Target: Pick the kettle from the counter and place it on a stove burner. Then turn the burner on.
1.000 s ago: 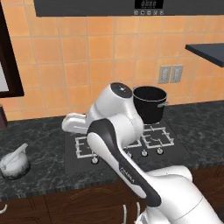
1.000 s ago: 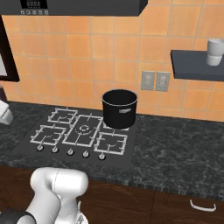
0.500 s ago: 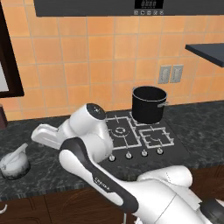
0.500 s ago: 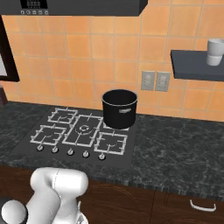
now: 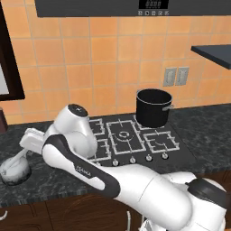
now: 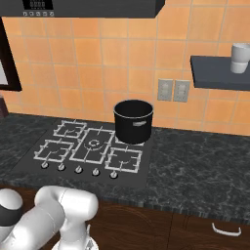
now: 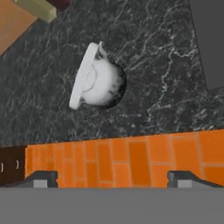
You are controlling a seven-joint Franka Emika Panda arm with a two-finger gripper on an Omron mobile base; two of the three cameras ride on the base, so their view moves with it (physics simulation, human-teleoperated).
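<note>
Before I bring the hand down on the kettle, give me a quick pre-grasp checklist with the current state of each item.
1. Hand open: ok, fingertips wide apart, nothing between them.
2. Kettle in the hand view: ok, sitting alone on the counter.
3. Hand centred over the kettle: not ok, the kettle lies about midway between the fingertips sideways, but still ahead of them.
4. Fingers lined up with the kettle's handle: cannot tell.
5. Free burner for placing: ok, the front right burner is bare; the black pot occupies the back right.
6. Knobs off: cannot tell.
</note>
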